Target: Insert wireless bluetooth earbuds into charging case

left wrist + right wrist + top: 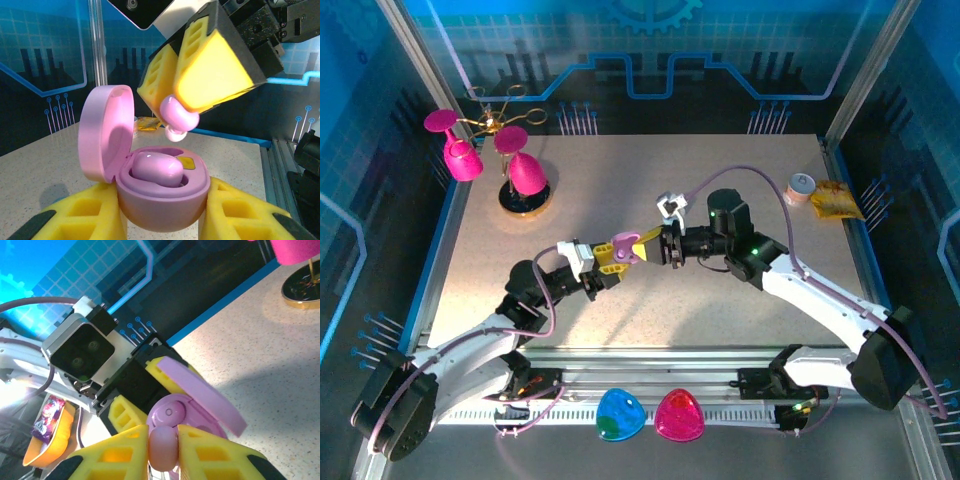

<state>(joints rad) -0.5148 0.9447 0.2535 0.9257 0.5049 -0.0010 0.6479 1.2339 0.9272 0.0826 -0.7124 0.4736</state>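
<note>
Right gripper (163,437) is pinching light purple earbud (178,114) over open purple case (165,197).
Left gripper (162,217) is clamping it; tilt risks misseating.

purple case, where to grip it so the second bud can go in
On the case's two flanks, from below, as the left end effector does: the lid stands open and the cavity faces up, so the top must stay free.

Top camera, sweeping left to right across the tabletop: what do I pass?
Gold stand of bright pink goblets → left gripper, shut on the open light-purple charging case → right gripper, pinching a light-purple earbud → small round pale tin → crinkled yellow-orange packet.
</note>
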